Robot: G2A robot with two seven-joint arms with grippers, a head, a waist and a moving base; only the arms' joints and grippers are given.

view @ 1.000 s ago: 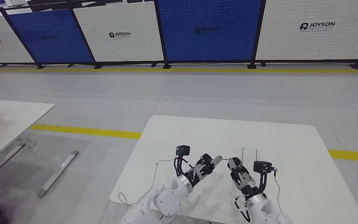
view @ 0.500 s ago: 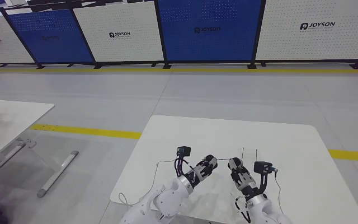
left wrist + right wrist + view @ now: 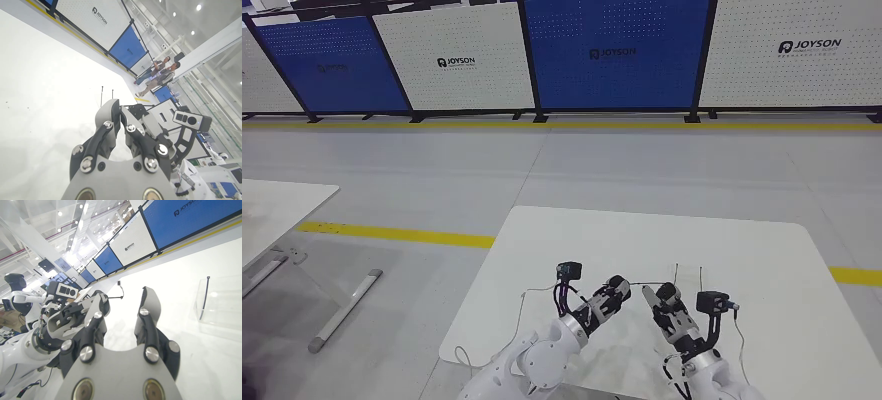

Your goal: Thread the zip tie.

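While left fingers (image 3: 113,113) pinch zip tie (image 3: 119,283), right fingers (image 3: 150,300) wide apart

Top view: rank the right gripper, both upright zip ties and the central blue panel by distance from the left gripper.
1. right gripper, alongside.
2. inner upright zip tie, just beyond.
3. outer upright zip tie, farther right.
4. central blue panel, across the floor.

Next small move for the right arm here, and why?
Probably open the right end effector further and back it away from the free head end of the zip tie. The left end effector is shut on the strap, and the head end sticks out ungripped toward the right one.
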